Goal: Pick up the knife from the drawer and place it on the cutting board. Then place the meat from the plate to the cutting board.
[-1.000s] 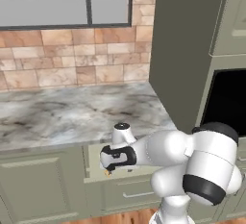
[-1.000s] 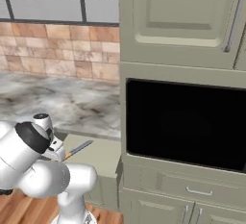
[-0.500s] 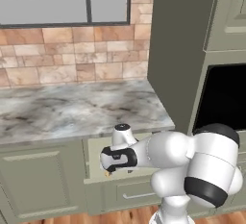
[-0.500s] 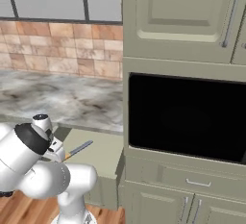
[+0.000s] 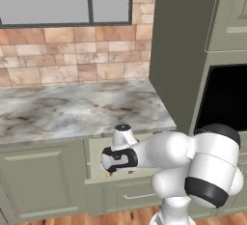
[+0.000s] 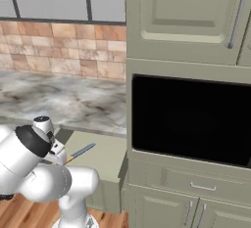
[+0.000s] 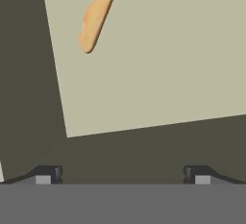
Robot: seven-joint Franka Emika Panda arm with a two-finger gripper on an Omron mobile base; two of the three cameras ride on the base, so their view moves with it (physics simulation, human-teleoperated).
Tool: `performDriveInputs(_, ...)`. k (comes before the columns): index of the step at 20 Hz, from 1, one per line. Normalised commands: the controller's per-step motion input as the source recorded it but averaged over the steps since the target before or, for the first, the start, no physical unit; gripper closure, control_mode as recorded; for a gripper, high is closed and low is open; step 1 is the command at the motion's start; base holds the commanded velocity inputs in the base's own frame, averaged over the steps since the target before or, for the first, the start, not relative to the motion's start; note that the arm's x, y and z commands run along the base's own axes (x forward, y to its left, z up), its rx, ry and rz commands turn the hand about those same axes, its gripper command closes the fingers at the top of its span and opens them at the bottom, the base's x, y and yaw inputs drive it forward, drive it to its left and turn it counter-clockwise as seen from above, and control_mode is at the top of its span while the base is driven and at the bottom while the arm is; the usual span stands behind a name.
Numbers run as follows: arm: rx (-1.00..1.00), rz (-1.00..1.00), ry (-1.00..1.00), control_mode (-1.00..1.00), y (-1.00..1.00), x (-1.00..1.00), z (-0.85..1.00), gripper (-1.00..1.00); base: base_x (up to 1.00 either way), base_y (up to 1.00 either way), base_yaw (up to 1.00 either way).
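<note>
Lying in cream drawer (image 7: 158,59): knife (image 7: 96,16)

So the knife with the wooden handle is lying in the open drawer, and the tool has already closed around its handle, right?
Not quite. The knife does lie in the open drawer, but the hand view shows the tool open and apart from the handle, gripping nothing.
</note>
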Motion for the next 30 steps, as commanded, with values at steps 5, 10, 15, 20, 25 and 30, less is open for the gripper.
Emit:
performDriveInputs(5, 0.02, 0.06, -0.02, -1.00, -0.09, 0.19, -0.03, -1.00, 0.00, 0.00, 0.00)
performDriveInputs(10, 0.06, 0.05, -0.03, -1.00, -0.28, 0.30, -0.01, -1.00, 0.00, 0.00, 0.00)
performDriveInputs(15, 0.01, 0.02, 0.00, -1.00, -0.03, 0.31, -0.16, -1.00, 0.00, 0.00, 0.00)
performDriveInputs(20, 0.00, 0.00, 0.00, -1.00, 0.16, 0.38, -0.27, -1.00, 0.00, 0.00, 0.00)
performDriveInputs(25, 0.00, 0.00, 0.00, -1.00, 0.09, 0.29, -0.20, -1.00, 0.00, 0.00, 0.00)
performDriveInputs(30, 0.00, 0.00, 0.00, -1.00, 0.09, 0.17, -0.07, -1.00, 0.00, 0.00, 0.00)
